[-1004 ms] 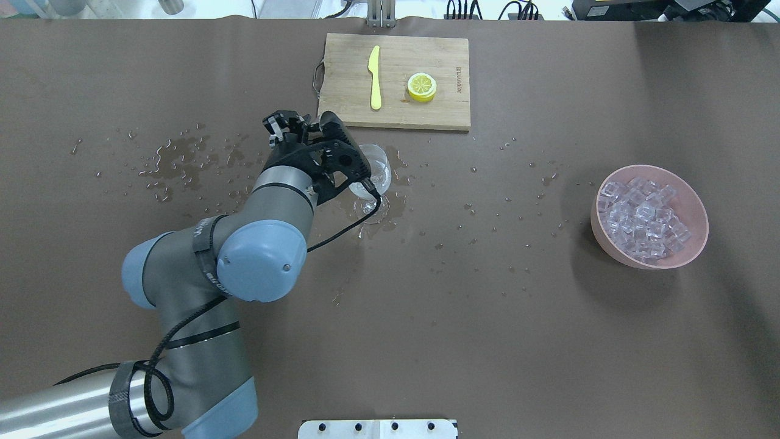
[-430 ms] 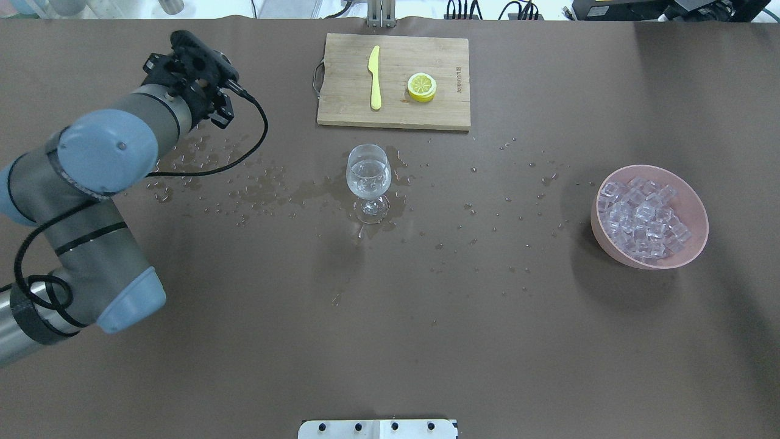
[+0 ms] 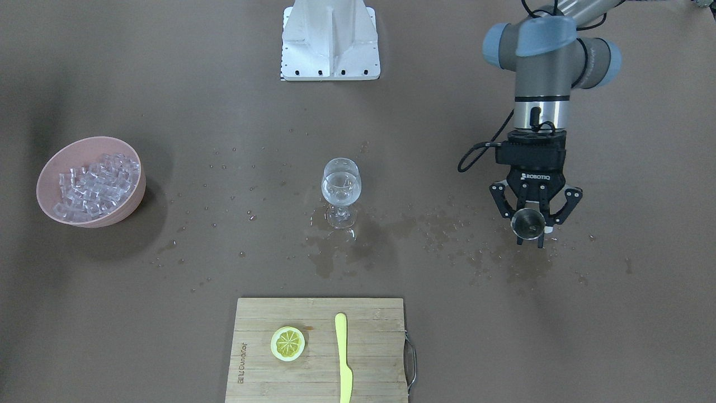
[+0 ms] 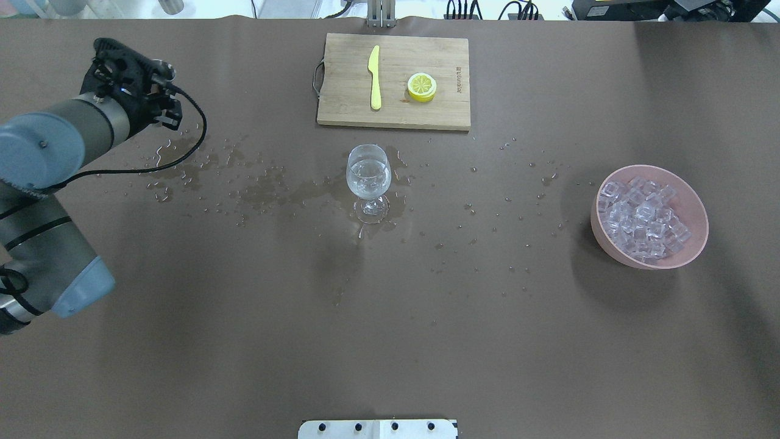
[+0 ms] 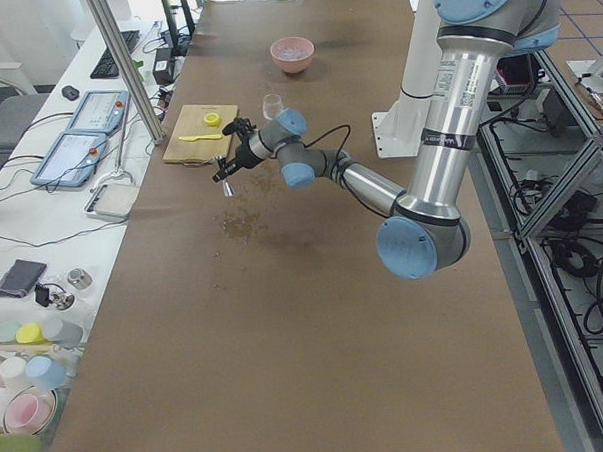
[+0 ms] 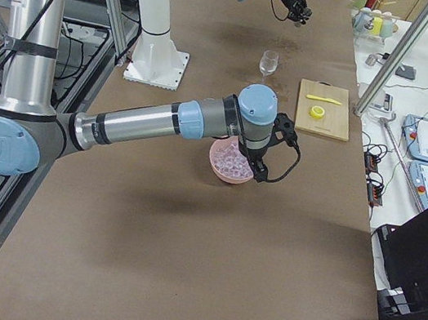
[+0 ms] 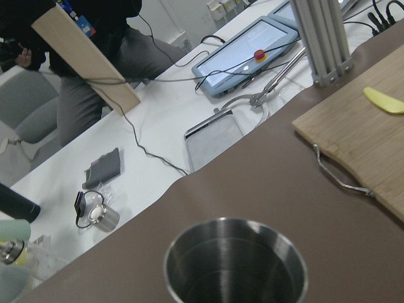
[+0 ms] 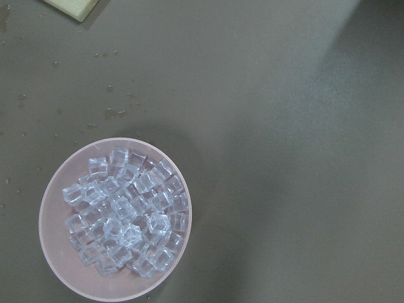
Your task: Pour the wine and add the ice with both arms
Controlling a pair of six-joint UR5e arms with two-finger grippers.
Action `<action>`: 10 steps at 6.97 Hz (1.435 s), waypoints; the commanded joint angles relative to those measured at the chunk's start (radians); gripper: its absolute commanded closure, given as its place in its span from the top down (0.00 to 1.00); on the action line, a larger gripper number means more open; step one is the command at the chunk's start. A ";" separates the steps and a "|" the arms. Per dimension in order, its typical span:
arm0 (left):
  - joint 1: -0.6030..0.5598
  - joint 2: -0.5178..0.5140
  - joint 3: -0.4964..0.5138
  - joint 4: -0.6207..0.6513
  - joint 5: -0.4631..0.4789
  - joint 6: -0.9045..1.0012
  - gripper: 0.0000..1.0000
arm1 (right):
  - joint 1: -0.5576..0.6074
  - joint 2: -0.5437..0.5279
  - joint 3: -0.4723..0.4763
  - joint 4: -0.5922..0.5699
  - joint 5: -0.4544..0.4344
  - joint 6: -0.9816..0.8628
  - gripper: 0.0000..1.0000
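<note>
The left claw (image 3: 530,225) is closed around a small stainless-steel measuring cup (image 7: 235,265). It holds the cup upright over the left end of the brown table (image 4: 426,335), well apart from everything else. In its wrist view the cup looks empty. The stemmed clear wine glass (image 3: 341,187) stands upright at the table's middle, with a small amount of colourless wine (image 4: 368,178) in it and wet patches around its foot. Pouring looks done, so ice is the step in hand.

The ice (image 8: 123,214), a heap of small glassy cubes, fills the round pink bowl (image 3: 53,159) toward the table's right end, well apart from the glass. The right arm is plainly the nearer one. Its claw (image 6: 259,170) hangs to the right of the bowl, and its wrist view looks straight down, with the cubes toward that view's lower left. That claw is open. The coming move is probably a descent shifted a little toward the heap's centre. From the bowl, the glass lies toward the robot's left along the table.
</note>
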 commanded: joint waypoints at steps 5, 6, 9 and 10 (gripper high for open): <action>-0.130 0.036 0.311 -0.380 -0.209 -0.161 0.00 | 0.000 -0.021 0.025 0.001 0.000 0.073 1.00; -0.130 0.042 0.324 -0.430 -0.209 -0.197 0.00 | 0.000 -0.021 0.025 0.001 0.000 0.073 1.00; -0.133 0.070 0.363 -0.584 -0.182 -0.199 0.00 | 0.000 -0.018 0.027 0.001 0.002 0.074 1.00; -0.127 0.070 0.403 -0.644 -0.148 -0.199 0.00 | 0.000 -0.018 0.027 0.001 0.002 0.074 1.00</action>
